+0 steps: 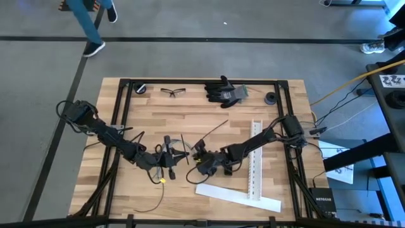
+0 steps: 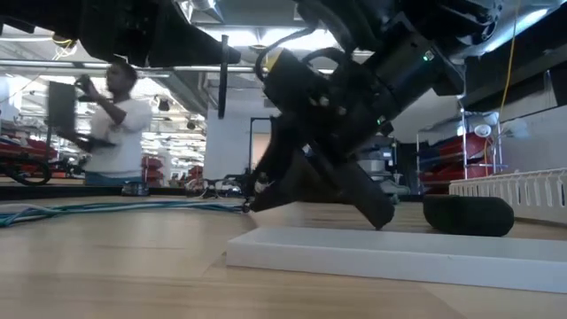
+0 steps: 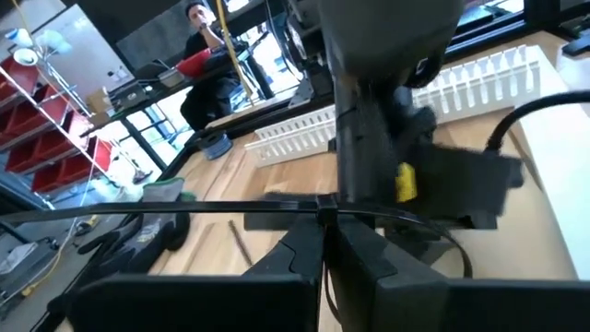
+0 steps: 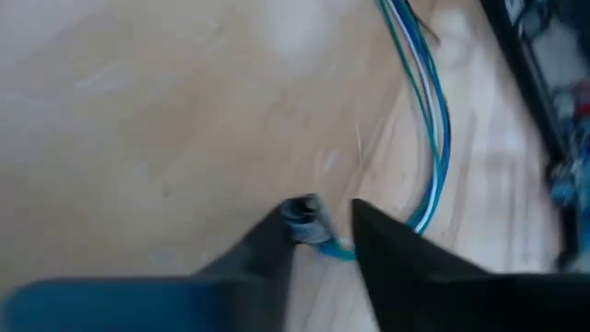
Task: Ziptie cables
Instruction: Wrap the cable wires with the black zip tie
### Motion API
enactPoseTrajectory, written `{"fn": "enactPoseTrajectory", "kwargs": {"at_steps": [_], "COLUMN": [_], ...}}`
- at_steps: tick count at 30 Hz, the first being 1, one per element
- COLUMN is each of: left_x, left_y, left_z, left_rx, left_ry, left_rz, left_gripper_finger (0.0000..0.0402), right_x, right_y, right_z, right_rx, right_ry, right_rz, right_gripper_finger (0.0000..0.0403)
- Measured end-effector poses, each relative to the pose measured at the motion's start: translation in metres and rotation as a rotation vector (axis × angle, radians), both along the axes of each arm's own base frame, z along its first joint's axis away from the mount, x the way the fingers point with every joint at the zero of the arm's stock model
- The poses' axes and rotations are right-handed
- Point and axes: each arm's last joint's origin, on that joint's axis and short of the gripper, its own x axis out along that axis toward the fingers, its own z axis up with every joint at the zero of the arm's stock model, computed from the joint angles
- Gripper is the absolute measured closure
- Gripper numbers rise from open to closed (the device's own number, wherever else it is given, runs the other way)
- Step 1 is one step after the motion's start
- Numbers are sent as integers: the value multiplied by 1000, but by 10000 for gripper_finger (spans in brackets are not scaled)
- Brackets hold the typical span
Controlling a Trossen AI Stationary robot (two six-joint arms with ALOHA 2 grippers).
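High view: the left gripper and the right gripper face each other near the middle of the pale wooden counter. A thin, stiff black plastic ziptie is held up between them, its long axis running away from the near edge. The limp pale blue and grey cables curve just beside the left gripper. One slotted and one plain white strip lie to the right; black gloves and safety glasses rest at the far edge.

Low view: the cables run flat along the counter toward the dark gripper mass at centre. A person stands in the room behind.

Left wrist view: the left gripper is clenched on the ziptie, which crosses its fingertips sideways.

Right wrist view: the right gripper is closing on the cable ends; the bundle trails away from the fingers.

Judgement: the ziptie must pass around the bundle crosswise, and the left arm carries it.
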Motion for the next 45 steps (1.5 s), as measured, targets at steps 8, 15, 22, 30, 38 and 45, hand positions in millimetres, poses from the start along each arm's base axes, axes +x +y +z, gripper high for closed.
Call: {"fn": "enactPoseTrajectory", "kwargs": {"at_steps": [8, 15, 22, 30, 38, 45], "left_x": [0, 7, 27, 38, 39, 40], "left_y": [1, 14, 34, 53, 55, 53], "left_z": [-3, -19, -30, -33, -42, -43], "left_rx": [-170, -383, -487, -559, -575, -544], "left_ry": [-26, -1, -25, 29, 63, 100], "left_rz": [33, 112, 186, 237, 254, 229], "left_gripper_finger": [402, 402, 402, 402, 402, 402], "right_x": [-3, 5, 11, 11, 10, 11], "right_y": [-3, -23, -24, -24, -25, -25], "right_z": [19, 33, 38, 39, 38, 39], "right_rx": [322, 566, 616, 615, 614, 622], "right_ry": [-72, -93, -125, -125, -121, -147], "right_rz": [-257, -350, -300, -298, -301, -330], "right_gripper_finger": [394, 400, 402, 402, 402, 402]}}
